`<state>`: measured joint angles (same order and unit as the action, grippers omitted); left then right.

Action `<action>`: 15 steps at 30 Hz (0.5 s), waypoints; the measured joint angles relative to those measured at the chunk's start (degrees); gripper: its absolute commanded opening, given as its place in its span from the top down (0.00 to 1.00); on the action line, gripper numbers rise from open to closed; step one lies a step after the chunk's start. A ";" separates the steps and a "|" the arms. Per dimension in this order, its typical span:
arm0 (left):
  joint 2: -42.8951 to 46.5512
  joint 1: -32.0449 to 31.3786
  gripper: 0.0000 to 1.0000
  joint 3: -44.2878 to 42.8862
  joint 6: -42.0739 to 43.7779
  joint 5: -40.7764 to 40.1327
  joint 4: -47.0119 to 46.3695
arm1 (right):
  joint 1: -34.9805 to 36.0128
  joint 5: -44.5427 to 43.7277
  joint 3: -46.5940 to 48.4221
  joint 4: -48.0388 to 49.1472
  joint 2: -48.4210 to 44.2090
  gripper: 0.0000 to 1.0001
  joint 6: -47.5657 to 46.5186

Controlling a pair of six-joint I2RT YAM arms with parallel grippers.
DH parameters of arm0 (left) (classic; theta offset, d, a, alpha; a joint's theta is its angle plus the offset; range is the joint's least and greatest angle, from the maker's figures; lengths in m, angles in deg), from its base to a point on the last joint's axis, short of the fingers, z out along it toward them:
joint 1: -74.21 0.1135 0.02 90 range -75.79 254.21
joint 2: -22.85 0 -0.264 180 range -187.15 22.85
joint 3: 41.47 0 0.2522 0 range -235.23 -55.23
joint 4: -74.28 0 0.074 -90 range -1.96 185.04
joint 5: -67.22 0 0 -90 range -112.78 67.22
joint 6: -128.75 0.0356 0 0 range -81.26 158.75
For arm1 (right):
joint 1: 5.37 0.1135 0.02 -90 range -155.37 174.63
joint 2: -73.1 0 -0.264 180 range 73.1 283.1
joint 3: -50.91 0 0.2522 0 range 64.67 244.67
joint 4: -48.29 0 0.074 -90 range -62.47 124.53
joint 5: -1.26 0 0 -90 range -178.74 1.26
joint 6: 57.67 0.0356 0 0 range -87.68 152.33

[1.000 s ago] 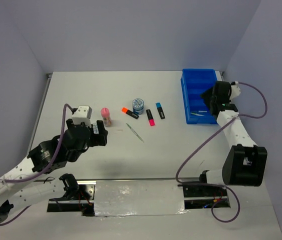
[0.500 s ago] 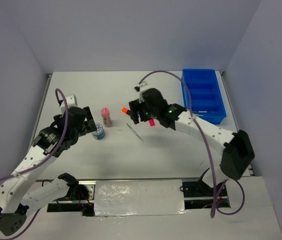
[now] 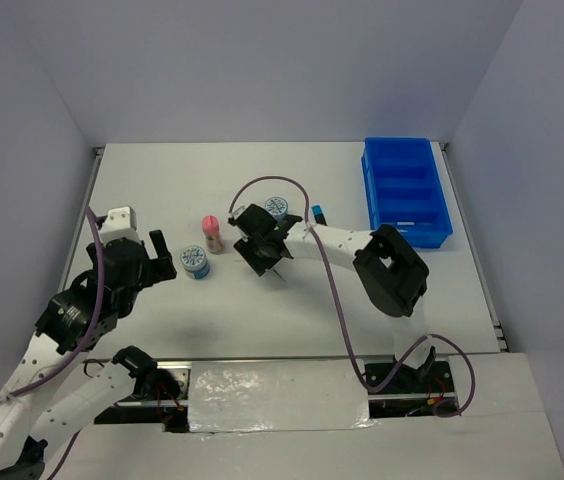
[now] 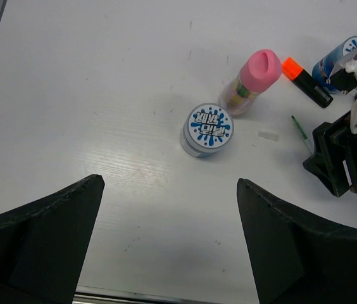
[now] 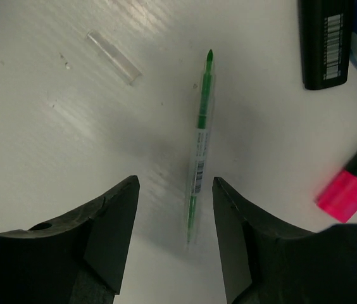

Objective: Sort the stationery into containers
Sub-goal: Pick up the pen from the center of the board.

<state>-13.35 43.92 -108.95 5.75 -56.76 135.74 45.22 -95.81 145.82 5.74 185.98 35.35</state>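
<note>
- The right end effector (image 5: 175, 190) hangs released over the thin green see-through pen (image 5: 200, 145). The pen's near end lies between the black fingers (image 5: 112, 234), closer to the one at the right of the wrist view, and touches neither.
- To grasp well, I judge it should shift sideways until the barrel is centred, sink until the tips almost meet the white surface (image 5: 52, 126), then close squarely. So thin a pen may roll or slip.
- The short clear plastic piece (image 5: 113, 49) ahead of the fingers and the pink-capped black highlighter (image 5: 349, 190) beside them lie apart from the pen.
- The left end effector (image 4: 169, 209) is spread wide, grasping nothing. The round blue-white tub (image 4: 208, 128) stands ahead of it, untouched.
- Only the top view shows the bright blue rectangular plastic tray (image 3: 407, 190), well apart from the right end effector. Only the right wrist view shows the pen lying off-centre.
</note>
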 measured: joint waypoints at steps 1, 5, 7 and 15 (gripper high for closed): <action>-0.44 0.00 0.01 0.11 0.09 0.20 -0.07 | 0.00 -0.20 0.63 0.00 0.66 0.43 -0.13; -1.90 0.00 0.01 0.17 0.26 0.79 -0.31 | -0.39 -0.72 1.86 -0.02 2.62 0.45 -0.61; -1.97 0.00 0.01 0.22 0.31 1.05 -0.48 | -0.61 -0.63 1.86 -0.04 3.06 0.47 -0.76; -1.53 0.00 0.01 0.37 1.36 1.77 -1.11 | -3.52 1.99 1.86 0.13 3.52 0.59 -1.01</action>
<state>-14.88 43.92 -108.58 7.11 -54.99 134.63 41.70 -93.82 147.67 5.87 189.50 34.35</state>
